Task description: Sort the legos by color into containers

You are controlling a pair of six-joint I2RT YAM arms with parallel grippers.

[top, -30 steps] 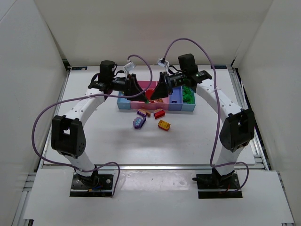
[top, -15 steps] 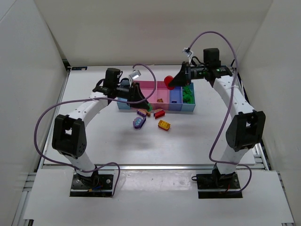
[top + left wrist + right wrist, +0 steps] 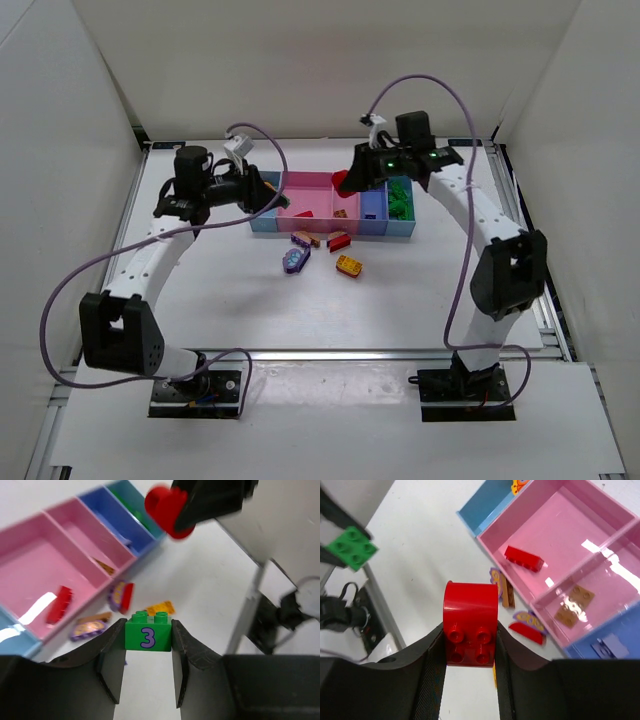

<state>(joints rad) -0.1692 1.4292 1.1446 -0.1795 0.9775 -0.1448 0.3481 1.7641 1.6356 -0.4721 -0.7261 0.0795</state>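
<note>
Right gripper (image 3: 470,647) is clamping the red piece (image 3: 470,615) by its flat sides, rounded end pointing to 12 o'clock, long axis running 12-to-6, pink bin (image 3: 560,525) lying at 1 o'clock. Left gripper (image 3: 148,630) is pinching the green brick (image 3: 148,636) (likely light, rigid, slick plastic), studs pointing to 12.

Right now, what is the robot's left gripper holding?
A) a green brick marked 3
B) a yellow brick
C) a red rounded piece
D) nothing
A: the left wrist view shows the left gripper shut on a green brick with a purple 3 on its face. The red piece is in the right gripper.
</note>
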